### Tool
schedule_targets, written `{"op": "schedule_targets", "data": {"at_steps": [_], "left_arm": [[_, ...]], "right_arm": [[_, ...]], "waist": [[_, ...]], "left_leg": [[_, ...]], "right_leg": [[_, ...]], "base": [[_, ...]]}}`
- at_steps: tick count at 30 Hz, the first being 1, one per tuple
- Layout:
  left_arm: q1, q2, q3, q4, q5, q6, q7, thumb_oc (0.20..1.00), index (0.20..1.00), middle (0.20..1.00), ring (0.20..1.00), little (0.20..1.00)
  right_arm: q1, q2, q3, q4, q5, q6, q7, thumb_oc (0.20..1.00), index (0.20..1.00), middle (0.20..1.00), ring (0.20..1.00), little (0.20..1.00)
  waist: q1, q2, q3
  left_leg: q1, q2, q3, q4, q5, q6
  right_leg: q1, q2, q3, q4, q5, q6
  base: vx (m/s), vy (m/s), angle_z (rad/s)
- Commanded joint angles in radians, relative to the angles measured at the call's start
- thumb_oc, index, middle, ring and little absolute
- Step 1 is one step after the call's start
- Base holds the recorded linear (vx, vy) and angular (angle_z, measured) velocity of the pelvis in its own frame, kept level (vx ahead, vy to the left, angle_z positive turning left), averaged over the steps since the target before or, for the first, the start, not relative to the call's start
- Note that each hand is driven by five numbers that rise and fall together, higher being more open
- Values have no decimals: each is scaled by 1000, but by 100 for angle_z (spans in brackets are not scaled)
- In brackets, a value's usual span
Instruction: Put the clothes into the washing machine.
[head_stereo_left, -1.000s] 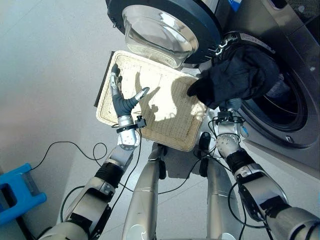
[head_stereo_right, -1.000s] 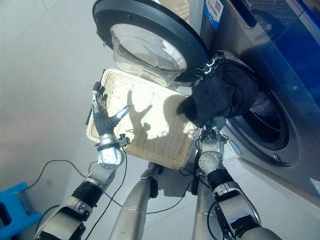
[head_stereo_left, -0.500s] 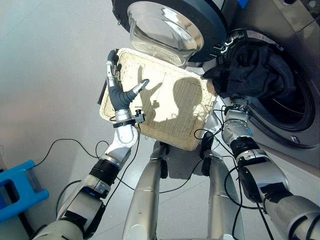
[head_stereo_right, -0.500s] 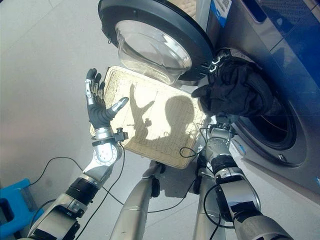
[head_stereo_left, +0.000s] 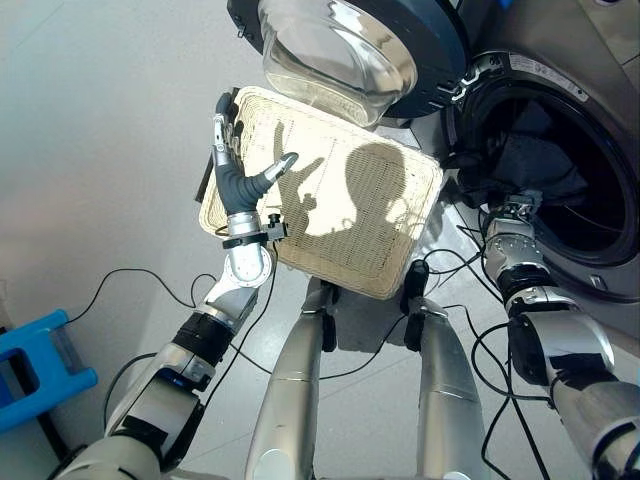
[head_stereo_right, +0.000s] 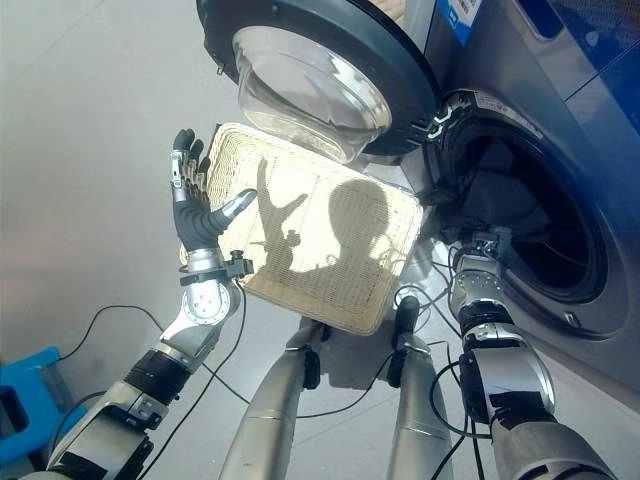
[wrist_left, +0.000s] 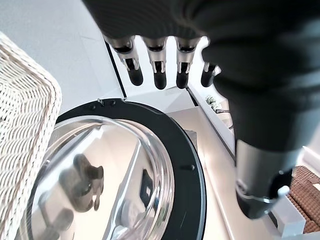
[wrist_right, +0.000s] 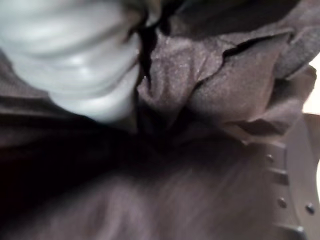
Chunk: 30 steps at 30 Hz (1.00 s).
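The dark clothes (head_stereo_left: 530, 165) lie inside the drum of the washing machine (head_stereo_left: 590, 255) on the right, whose round glass door (head_stereo_left: 345, 50) hangs open at the far side. The right hand (wrist_right: 95, 75) reaches into the drum among the dark cloth, and I cannot tell whether its fingers are spread or closed. The left hand (head_stereo_left: 236, 172) is raised with fingers straight and holds nothing, at the left edge of the pale wicker basket (head_stereo_left: 385, 262) on the floor

Pale grey floor (head_stereo_left: 90, 150) with a white wicker basket (head_stereo_left: 330, 215) and blue stool (head_stereo_left: 35, 365).
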Motion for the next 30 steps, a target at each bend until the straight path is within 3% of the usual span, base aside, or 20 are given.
{"op": "schedule_targets", "data": {"at_steps": [1,5,8,12,13,15,16,17,18,24,26,30], "left_arm": [[-26,-36,32,-75,25,-50,33,1000,1000,1000,1000,1000],[-17,-26,36,-101,11,-23,27,1000,1000,1000,1000,1000],[-9,-16,38,-123,0,-9,23,1000,1000,1000,1000,1000],[12,14,36,-168,-18,16,16,1000,1000,1000,1000,1000],[19,23,36,-177,-25,20,13,1000,1000,1000,1000,1000],[23,22,32,-183,-21,26,16,1000,1000,1000,1000,1000],[27,25,31,-190,-21,32,20,1000,1000,1000,1000,1000],[27,25,31,-190,-21,32,20,1000,1000,1000,1000,1000],[27,39,36,-199,-27,35,26,1000,1000,1000,1000,1000],[56,51,38,-221,-37,45,35,1000,1000,1000,1000,1000],[66,55,33,-224,-42,47,35,1000,1000,1000,1000,1000],[72,56,26,-237,-40,49,45,1000,1000,1000,1000,1000]], "right_arm": [[-30,-68,3,-25,-6,-105,22,200,200,200,200,200],[-47,-108,-23,-34,55,-197,45,200,200,200,200,200],[-55,-128,-31,-43,101,-223,58,200,200,200,200,200],[-67,-170,-47,-101,159,-381,53,200,200,200,200,200],[-71,-182,-52,-123,153,-451,31,200,200,200,200,200],[-79,-191,-52,-132,129,-500,-1,200,200,200,200,200],[-90,-206,-49,-146,96,-557,-48,200,200,200,200,200],[-90,-206,-49,-146,96,-557,-48,200,200,200,200,200],[-106,-235,-51,-171,37,-652,-143,200,200,200,200,200],[-116,-309,-83,-184,-88,-859,-344,200,200,200,200,200],[-119,-326,-85,-186,-113,-910,-403,200,200,200,200,200],[-127,-345,-96,-213,-117,-939,-428,200,200,200,200,200]], "waist": [[-14,81,-18],[-15,92,-18],[-14,94,-18],[-16,89,-18],[-17,85,-18],[-19,81,-18],[-20,79,-18],[-20,79,-18],[-23,75,-18],[-30,78,-18],[-31,80,-18],[-32,85,-18]], "left_leg": [[15,-96,16,43,-94,-7],[22,-99,15,43,-96,-8],[22,-100,17,41,-95,-9],[18,-94,19,41,-97,-8],[19,-92,19,44,-99,-6],[19,-89,20,46,-103,-6],[24,-87,23,47,-109,-7],[24,-87,23,47,-109,-7],[14,-83,27,44,-99,-4],[18,-80,31,49,-104,-5],[26,-80,32,55,-115,-6],[14,-78,37,57,-105,-5]], "right_leg": [[11,-7,-85,36,16,78],[13,-10,-82,38,14,80],[15,-11,-82,34,15,81],[11,-13,-84,34,20,86],[10,-12,-84,36,21,87],[11,-11,-83,39,18,89],[14,-9,-82,43,12,90],[14,-9,-82,43,12,90],[4,-6,-83,39,23,86],[5,-7,-78,42,19,84],[11,-8,-75,48,8,87],[-1,-10,-77,48,18,82]], "base": [[0,0,0],[0,0,0],[0,0,0],[0,0,0],[31,-28,0],[15,-10,-1],[0,0,0],[0,0,0],[0,0,0],[20,6,-2],[17,3,-1],[0,0,0]]}}
